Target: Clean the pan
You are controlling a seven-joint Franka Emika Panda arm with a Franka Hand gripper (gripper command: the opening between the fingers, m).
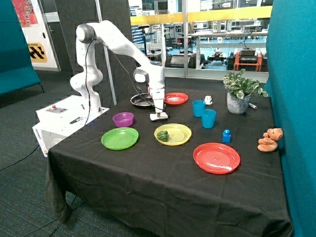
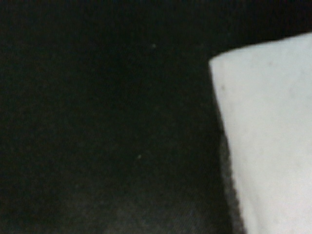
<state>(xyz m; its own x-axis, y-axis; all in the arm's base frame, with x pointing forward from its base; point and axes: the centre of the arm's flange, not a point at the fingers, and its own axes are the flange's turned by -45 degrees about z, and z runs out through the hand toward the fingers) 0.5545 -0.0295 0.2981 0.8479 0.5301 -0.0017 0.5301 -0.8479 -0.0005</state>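
Note:
The pan (image 1: 140, 100), black inside with a shiny rim, sits at the back of the black tablecloth beside a small red plate (image 1: 176, 98); the arm hides part of it. My gripper (image 1: 158, 112) is down at the table just in front of the pan, right at a flat white pad or cloth (image 1: 159, 117) lying on the tablecloth. In the wrist view the white pad (image 2: 268, 131) fills one side, very close, with black cloth beside it.
A purple bowl (image 1: 123, 119), a green plate (image 1: 119, 138), a yellow plate (image 1: 173, 134) with a green item, a big red plate (image 1: 216, 157), two blue cups (image 1: 208, 118), a blue block (image 1: 226, 136), a potted plant (image 1: 239, 94) and a teddy (image 1: 269, 139) stand on the table.

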